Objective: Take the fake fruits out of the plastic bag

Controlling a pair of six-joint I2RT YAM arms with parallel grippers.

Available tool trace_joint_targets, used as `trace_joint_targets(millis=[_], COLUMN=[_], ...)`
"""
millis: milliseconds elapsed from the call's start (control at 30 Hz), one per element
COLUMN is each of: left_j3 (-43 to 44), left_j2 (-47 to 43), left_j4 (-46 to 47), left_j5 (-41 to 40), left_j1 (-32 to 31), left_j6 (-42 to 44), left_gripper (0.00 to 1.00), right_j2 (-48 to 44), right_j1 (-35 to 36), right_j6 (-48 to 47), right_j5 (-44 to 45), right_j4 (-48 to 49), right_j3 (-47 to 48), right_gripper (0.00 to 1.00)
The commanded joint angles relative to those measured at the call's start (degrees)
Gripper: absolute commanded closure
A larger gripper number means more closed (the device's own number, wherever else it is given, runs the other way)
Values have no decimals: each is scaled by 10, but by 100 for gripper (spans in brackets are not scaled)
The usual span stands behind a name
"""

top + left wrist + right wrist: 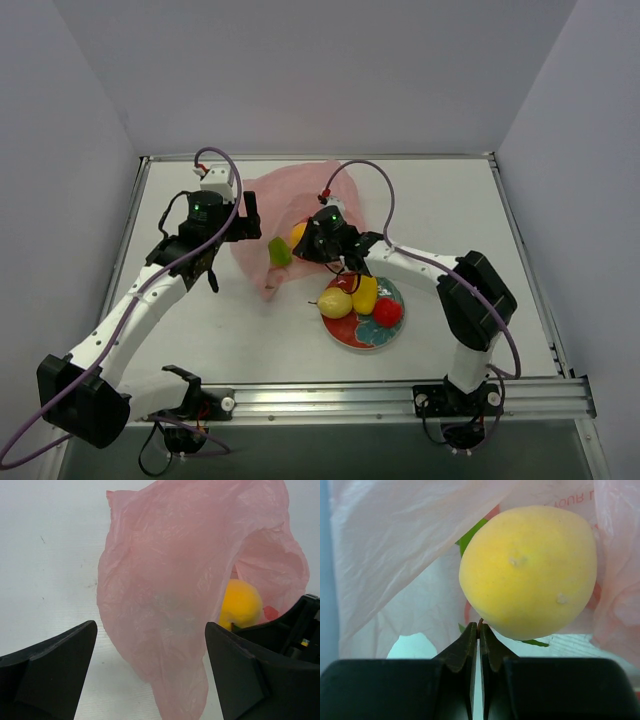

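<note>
L wrist cam: orange fruit (241, 604) half hidden by pink bag (165, 595); bag top cropped.

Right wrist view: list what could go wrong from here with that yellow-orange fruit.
The right gripper is shut, tips at the edge of the yellow-orange fruit, not around it, so a push may roll it deeper into the plastic bag. The left gripper stands open astride the bag, not holding it, so the bag may drag along.

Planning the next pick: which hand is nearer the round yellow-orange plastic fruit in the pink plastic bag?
Right. The shut right hand is at the yellow-orange fruit; the open left hand sits past a fold of the pink bag.
</note>
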Motion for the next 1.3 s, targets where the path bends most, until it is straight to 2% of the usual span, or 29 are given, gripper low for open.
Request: trace_joint_targets(millis=[0, 333, 567, 867, 1000, 1267], left_j3=[21, 21, 21, 21, 24, 22], left_j2=[-16, -17, -14, -10, -3, 0], left_j4=[-4, -4, -6, -9, -10, -12], left_j5=[-10, -11, -14, -20, -20, -26], left_j1=[-3, -3, -4, -5, -7, -7], left_j6=[9, 11, 13, 18, 21, 23], left_gripper=[12, 12, 12, 12, 12, 12], right_j2=[-64, -203, -323, -463, -525, -570], right_j1=[4, 24, 55, 93, 110, 168], right_j6=[-18, -24, -14, 28, 59, 107], right_j5=[-5, 38, 116, 174, 183, 231], right_j4=[-28, -69, -116, -218, -223, -278], right_j3=[-19, -122, -191, -243, -295, -329], right_gripper=[100, 100, 100, 100, 100, 100])
